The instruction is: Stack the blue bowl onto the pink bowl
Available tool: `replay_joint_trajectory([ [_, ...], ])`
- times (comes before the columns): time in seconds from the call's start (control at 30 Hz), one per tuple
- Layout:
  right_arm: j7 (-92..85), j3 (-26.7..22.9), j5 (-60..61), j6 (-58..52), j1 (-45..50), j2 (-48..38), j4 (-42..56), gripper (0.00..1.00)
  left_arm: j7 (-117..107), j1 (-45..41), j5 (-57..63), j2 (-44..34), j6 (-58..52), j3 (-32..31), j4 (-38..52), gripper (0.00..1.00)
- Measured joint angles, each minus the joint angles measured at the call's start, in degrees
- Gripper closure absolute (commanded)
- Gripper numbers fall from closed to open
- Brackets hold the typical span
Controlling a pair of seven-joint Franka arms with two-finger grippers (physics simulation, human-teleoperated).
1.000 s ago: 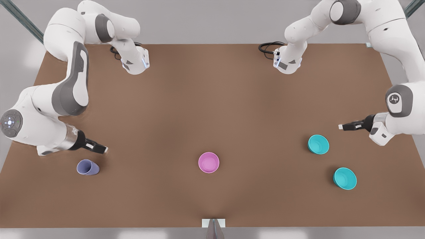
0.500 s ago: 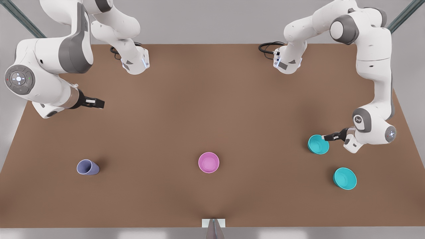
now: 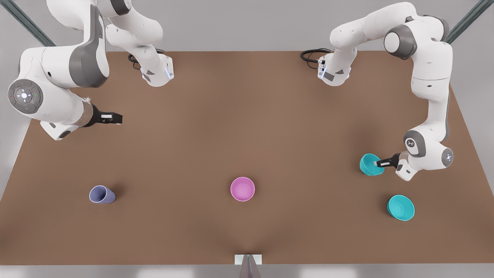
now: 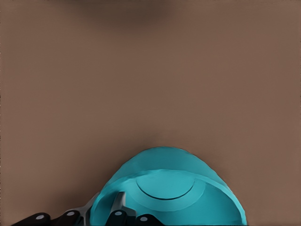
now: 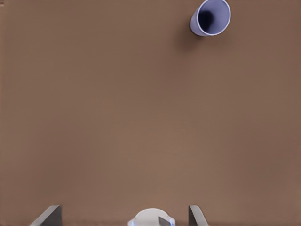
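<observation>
Bare worktop (image 3: 247,127) surrounds the pink bowl (image 3: 242,189). The lavender cup (image 3: 102,194) stands well apart on the front view's left, the teal bowl (image 3: 401,207) well apart on its right.

Turquoise blue bowl (image 3: 370,165) sits tilted at the front view's right, well apart from the upright pink bowl (image 3: 242,189)

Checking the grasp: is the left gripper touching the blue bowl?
Touching. In the left wrist view, the left gripper has one finger inside the blue bowl wall and one outside.
</observation>
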Motion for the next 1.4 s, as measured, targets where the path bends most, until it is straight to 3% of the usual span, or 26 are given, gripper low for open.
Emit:
replay_joint_trajectory([
  [0.17,-1.0,-0.2,0.1,-0.1,0.0,0.2,-0.1,0.00,0.0,-2.9,-1.9,-3.6,-2.2,0.4,0.0,0.79],
  [0.33,-1.8,-0.4,0.1,-0.2,0.0,0.2,-0.2,0.00,-4.4,-20.9,-4.1,-10.0,-6.9,-1.9,4.5,0.79],
  [0.47,-2.3,-0.6,0.3,-0.2,0.2,-0.7,-1.1,0.00,-12.5,-38.7,-3.4,-0.7,-9.1,-3.8,22.2,0.79],
  [0.6,-2.7,-0.7,0.4,0.3,0.4,-2.7,-3.1,0.00,-20.8,-47.2,-3.0,13.9,-10.2,-2.4,42.3,0.79],
  [0.83,-3.2,-0.8,0.4,1.5,0.5,-3.5,-5.4,0.00,-32.4,-49.8,-3.0,22.1,-5.4,-1.8,48.7,0.79],
  [1.4,-3.6,-0.8,0.4,1.7,1.1,-3.0,-5.4,0.00,-47.9,-50.1,-3.7,25.8,1.4,-2.1,50.9,0.79],
])
